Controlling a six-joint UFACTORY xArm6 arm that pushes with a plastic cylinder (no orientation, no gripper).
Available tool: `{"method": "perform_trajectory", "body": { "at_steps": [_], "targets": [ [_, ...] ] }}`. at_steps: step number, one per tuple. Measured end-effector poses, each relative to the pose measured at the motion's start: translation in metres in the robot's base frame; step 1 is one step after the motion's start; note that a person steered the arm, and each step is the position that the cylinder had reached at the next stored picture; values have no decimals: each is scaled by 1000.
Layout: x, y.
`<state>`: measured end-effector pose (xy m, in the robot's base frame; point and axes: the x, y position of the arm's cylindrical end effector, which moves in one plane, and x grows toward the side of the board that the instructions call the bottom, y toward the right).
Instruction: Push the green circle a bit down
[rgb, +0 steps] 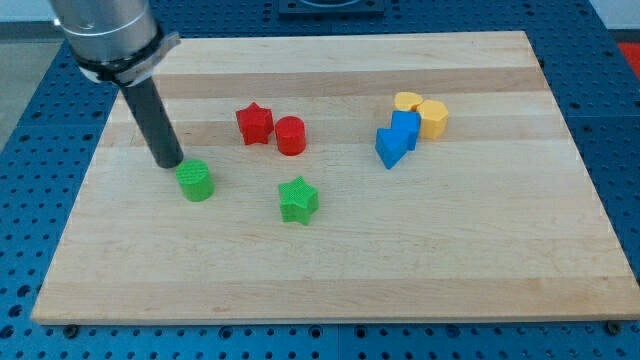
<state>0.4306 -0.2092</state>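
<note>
The green circle (195, 180) is a short green cylinder on the wooden board (330, 270), at the view's left of centre. My tip (169, 162) is the lower end of the dark rod. It sits just above and to the left of the green circle, touching or nearly touching its upper left edge. The rod rises up and to the left to the grey arm at the view's top left.
A green star (298, 200) lies right of the green circle. A red star (254, 124) and a red cylinder (290, 135) sit above it. Two blue blocks (397, 139) and two yellow blocks (421, 113) cluster at the upper right.
</note>
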Motion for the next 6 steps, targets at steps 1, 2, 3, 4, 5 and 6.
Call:
{"method": "perform_trajectory", "body": {
  "at_steps": [1, 2, 3, 4, 5, 6],
  "targets": [
    [2, -2],
    [5, 23],
    [23, 51],
    [40, 57],
    [41, 43],
    [55, 19]
  ]
}}
